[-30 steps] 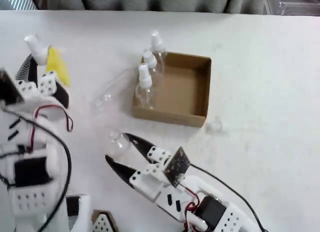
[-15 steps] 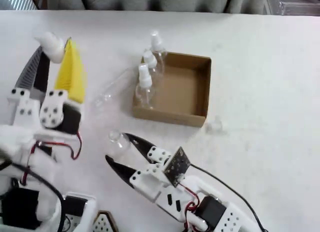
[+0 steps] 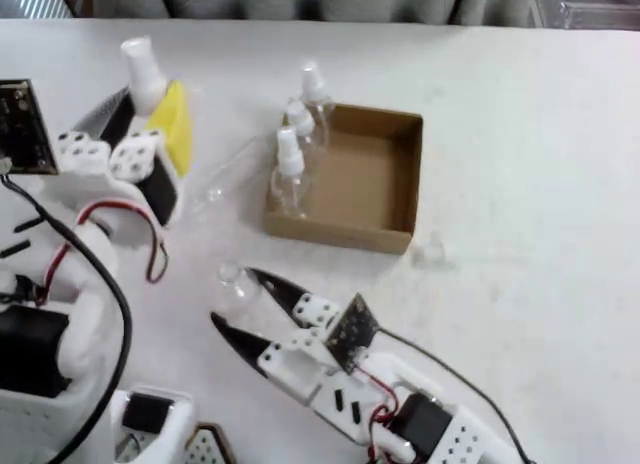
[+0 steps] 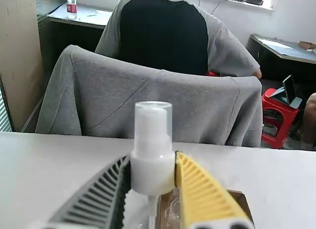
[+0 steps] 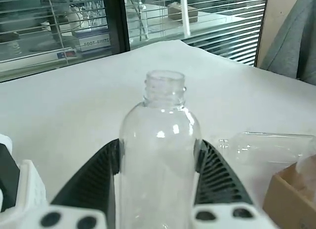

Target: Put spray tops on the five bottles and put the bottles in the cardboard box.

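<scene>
The white desk (image 3: 520,134) carries everything, and nearest on it the right gripper (image 3: 232,294) has its black jaws pinching a clear plastic bottle with an open neck (image 5: 159,140), which stands upright on the surface. A little farther, the left gripper (image 3: 147,109) pinches a white spray top with a thin dip tube (image 4: 152,145) between its grey and yellow jaws. The top is upright, lifted above the desk and well apart from the open bottle. The step in hand seems to be the joining of these two. To do it well, the spray top should come directly above the neck with the tube hanging straight, so that the tube enters the mouth first, and only then be lowered and seated without tilting. The right jaws should be firm but not squeeze hard, because the thin wall probably gives easily and the bottle may tip. Beyond, a second clear uncapped bottle (image 3: 222,179) lies on its side. After it comes the shallow brown cardboard box (image 3: 335,232), with three capped bottles (image 3: 290,174) in a row at its wall nearest the left arm; whether they stand inside I cannot tell. Behind the far edge of the desk a grey garment (image 4: 148,105) hangs over a chair back, and on another side there are window blinds (image 5: 222,21).
</scene>
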Action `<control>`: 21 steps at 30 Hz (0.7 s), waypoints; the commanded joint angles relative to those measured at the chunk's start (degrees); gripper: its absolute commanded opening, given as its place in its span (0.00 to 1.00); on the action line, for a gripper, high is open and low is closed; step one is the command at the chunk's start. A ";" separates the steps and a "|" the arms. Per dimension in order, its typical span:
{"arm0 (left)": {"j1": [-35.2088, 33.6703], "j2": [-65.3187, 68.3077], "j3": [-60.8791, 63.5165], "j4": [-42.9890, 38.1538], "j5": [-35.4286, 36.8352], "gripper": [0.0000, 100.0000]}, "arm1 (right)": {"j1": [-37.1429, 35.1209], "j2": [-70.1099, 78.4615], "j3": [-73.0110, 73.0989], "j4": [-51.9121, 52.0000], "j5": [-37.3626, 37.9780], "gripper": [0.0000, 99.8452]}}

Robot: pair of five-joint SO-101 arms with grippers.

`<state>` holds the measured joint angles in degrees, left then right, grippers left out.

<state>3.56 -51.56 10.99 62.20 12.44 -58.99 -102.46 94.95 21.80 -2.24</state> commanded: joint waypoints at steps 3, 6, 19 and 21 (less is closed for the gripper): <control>1.54 0.40 -4.84 4.84 0.18 0.02 | -0.40 -0.66 -0.62 0.13 -0.26 0.01; 4.70 0.31 -4.75 4.92 0.18 0.02 | -0.40 -0.66 -0.62 0.13 -0.26 0.01; 8.48 0.31 -4.31 6.86 5.45 0.02 | -0.40 -0.66 -0.62 0.40 -0.26 0.01; 8.48 0.31 -4.22 6.86 5.45 0.02 | -0.40 -0.66 -0.62 0.40 -0.26 0.01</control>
<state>11.47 -51.56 9.05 68.70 17.63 -58.90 -102.46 94.95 21.80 -2.24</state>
